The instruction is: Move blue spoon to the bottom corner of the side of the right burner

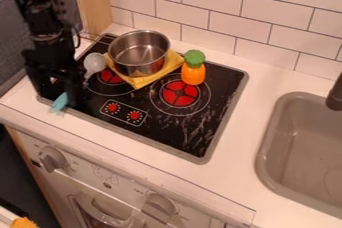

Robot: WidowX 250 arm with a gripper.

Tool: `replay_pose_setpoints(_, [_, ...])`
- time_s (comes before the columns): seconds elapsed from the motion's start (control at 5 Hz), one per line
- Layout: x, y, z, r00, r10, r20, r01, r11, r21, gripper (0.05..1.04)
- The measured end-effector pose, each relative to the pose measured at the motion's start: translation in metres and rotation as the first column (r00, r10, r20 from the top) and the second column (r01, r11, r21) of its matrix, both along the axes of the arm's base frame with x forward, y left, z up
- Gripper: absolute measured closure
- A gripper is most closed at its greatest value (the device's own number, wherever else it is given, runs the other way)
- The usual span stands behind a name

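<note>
The black claw hangs over the end of the stovetop farthest from the sink; whether it grips anything or how widely it is spread, I cannot tell, dark metal against dark glass. The blue spoon runs behind or through it: its rounded, silvery-grey bowl shows just beside the claw, on the pot side, and the flat, light-blue end of its handle pokes out below the claw, over the stovetop's near edge. Whether the two touch is hidden. The spoon is well apart from the right burner, which lies across from the claw toward the sink, a red disc divided by dark spokes.

Nearer the claw is the left burner, partly covered. Beyond it, toward the wall, a round, shiny metal pot sits on a soft, creased yellow cloth. Farther to the claw's sink side stands a stubby toy with a smooth orange body and a bumpy green top. Just sinkward of the claw, two red dials are set in an outlined panel. The stovetop is glossy and streaked, with a grey rim; past it is the smooth, round-cornered sink.
</note>
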State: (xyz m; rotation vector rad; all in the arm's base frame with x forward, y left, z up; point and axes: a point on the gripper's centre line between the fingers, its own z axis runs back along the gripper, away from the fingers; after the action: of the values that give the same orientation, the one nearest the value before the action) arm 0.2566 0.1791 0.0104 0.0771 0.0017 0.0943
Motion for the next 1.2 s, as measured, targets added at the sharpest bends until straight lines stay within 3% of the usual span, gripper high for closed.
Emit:
replay_pose_setpoints(0.2, [-0.009, -0.004, -0.004, 1.0, -0.008, -0.011, 0.008, 1.0, 0.003, 0.083])
replay_pose_setpoints(0.4, [-0.018, -0.01, -0.004, 1.0, -0.014, -0.013, 0.014, 1.0, 0.005, 0.159])
replay_pose_setpoints(0.8, [-0.021, -0.01, -0.003, 1.0, 0.006, -0.018, -0.005, 1.0, 0.017, 0.721])
replay_pose_setpoints(1.0, [-0.022, -0.009, -0.003, 1.0, 0.021, -0.023, -0.02, 1.0, 0.019, 0.755])
replay_pose_setpoints(1.2, [-0.034, 0.005, 0.015, 0.993, 0.113, -0.012, -0.113, 0.993, 0.031, 0.756])
